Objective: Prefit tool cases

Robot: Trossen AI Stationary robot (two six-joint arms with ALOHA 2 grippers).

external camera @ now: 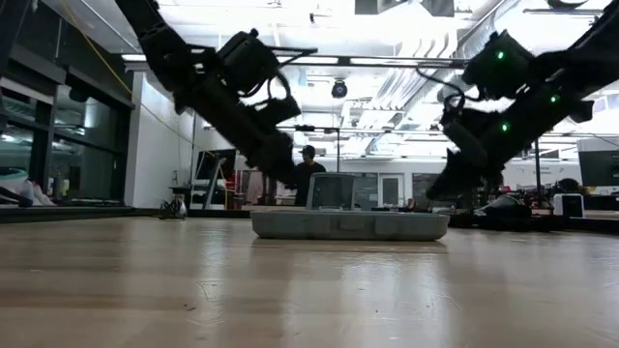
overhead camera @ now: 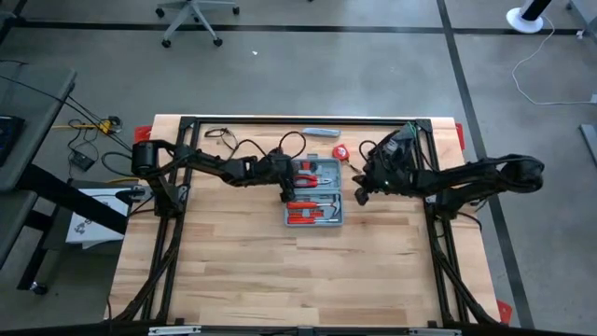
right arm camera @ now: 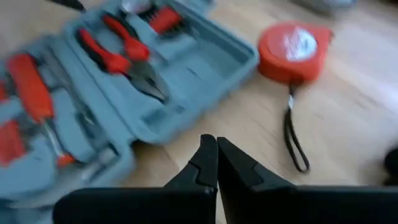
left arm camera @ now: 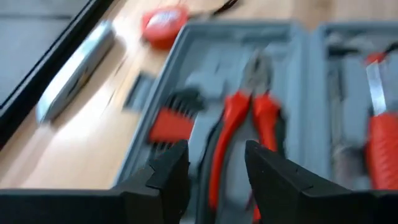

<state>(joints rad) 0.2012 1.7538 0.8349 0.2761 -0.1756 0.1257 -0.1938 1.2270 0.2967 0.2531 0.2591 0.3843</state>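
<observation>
The blue-grey tool case (overhead camera: 314,192) lies open and flat on the wooden table, both halves up, with red-handled tools in its moulded inside. Red-handled pliers (left arm camera: 239,134) rest in one half and a red-handled screwdriver (left arm camera: 382,134) in the other. My left gripper (left arm camera: 214,168) hovers open over the case's left side, above the pliers' handles, and I see no touch. My right gripper (right arm camera: 216,163) is shut just off the case's right edge (right arm camera: 186,124), near the red tape measure (right arm camera: 292,46), and holds nothing.
The red tape measure (overhead camera: 341,151) lies behind the case's right end, its black strap (right arm camera: 295,140) trailing on the wood. A slim grey-blue bar (overhead camera: 320,133) lies near the far edge. A black cable (overhead camera: 224,138) is at far left. The near half of the table (overhead camera: 298,280) is bare wood.
</observation>
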